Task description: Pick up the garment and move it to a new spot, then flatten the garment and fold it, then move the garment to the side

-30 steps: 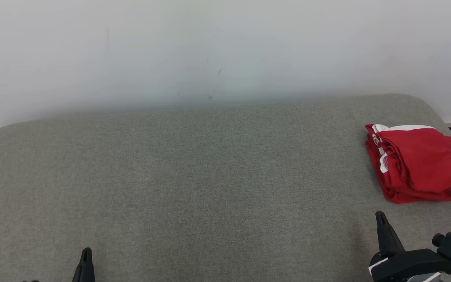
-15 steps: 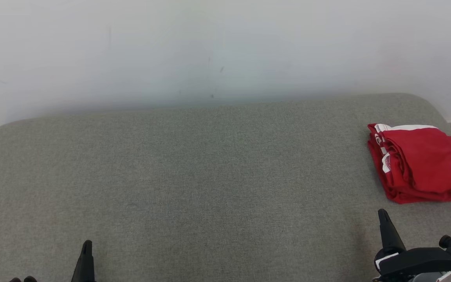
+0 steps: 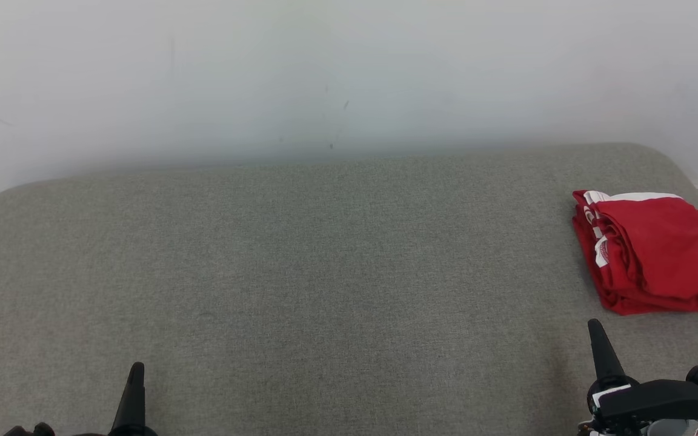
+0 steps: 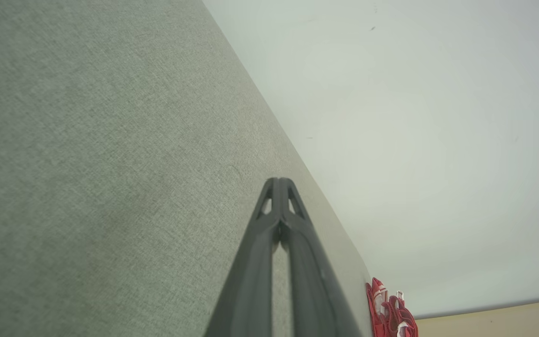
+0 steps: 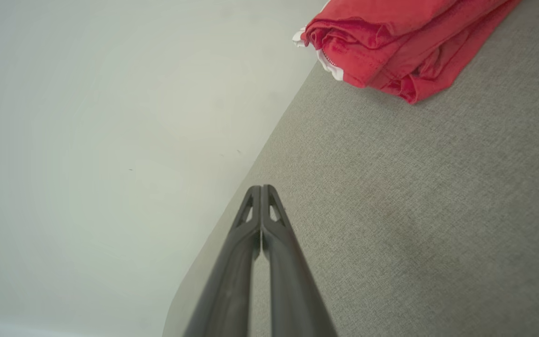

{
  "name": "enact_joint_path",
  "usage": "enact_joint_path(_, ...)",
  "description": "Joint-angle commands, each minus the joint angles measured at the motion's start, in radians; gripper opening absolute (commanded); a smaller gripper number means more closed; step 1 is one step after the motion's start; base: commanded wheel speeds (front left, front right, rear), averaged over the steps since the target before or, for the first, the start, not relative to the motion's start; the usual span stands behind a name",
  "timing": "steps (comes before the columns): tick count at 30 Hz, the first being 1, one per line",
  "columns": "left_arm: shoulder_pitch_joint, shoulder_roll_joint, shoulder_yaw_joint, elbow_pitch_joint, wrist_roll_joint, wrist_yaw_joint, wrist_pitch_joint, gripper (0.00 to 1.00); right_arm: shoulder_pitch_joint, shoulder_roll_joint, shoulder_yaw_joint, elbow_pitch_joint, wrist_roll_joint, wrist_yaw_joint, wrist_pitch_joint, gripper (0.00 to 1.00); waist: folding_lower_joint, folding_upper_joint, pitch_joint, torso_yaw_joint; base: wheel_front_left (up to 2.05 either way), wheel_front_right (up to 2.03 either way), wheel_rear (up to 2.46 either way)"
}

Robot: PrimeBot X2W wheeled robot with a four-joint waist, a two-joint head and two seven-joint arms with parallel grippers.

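Garment (image 3: 652, 254) lay folded at the table's (image 3: 325, 272) right edge, set aside as asked, I judged, so my left hand (image 3: 136, 378) and right hand (image 3: 597, 339) sat closed and empty.

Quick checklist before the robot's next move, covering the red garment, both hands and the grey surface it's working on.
1. Red garment folded: ok, it lies in a compact stack.
2. Garment set to the side: ok, it sits by the right end of the grey surface.
3. Garment wholly on the surface: cannot tell, the head view's edge cuts off its right part.
4. Left hand empty: ok, shut with nothing between its fingers.
5. Right hand empty: ok, shut and apart from the garment.
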Motion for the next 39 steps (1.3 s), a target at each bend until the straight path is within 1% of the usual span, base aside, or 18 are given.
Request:
enact_joint_path(1, -0.021, 0.006, 0.003, -0.012, -0.027, -0.008, 0.005, 0.0, -0.015, 0.001, -0.005, -0.014, 0.025, -0.001, 0.004, 0.0, -0.0001, 0.0, 0.0, 0.0, 0.0, 0.0, 0.0)
enact_joint_path(14, -0.039, 0.007, 0.006, -0.013, -0.169, -0.016, 0.043, 0.0, -0.015, 0.009, -0.02, -0.028, 0.16, -0.001, 0.031, 0.0, -0.0001, 0.0, 0.006, 0.006, 0.0, 0.0, 0.0)
enact_joint_path(39, -0.064, 0.008, 0.011, -0.013, -0.382, -0.026, 0.098, 0.0, -0.014, 0.023, -0.042, -0.048, 0.362, -0.002, 0.07, 0.0, -0.0001, 0.0, 0.016, 0.016, 0.0, 0.0, 0.0)
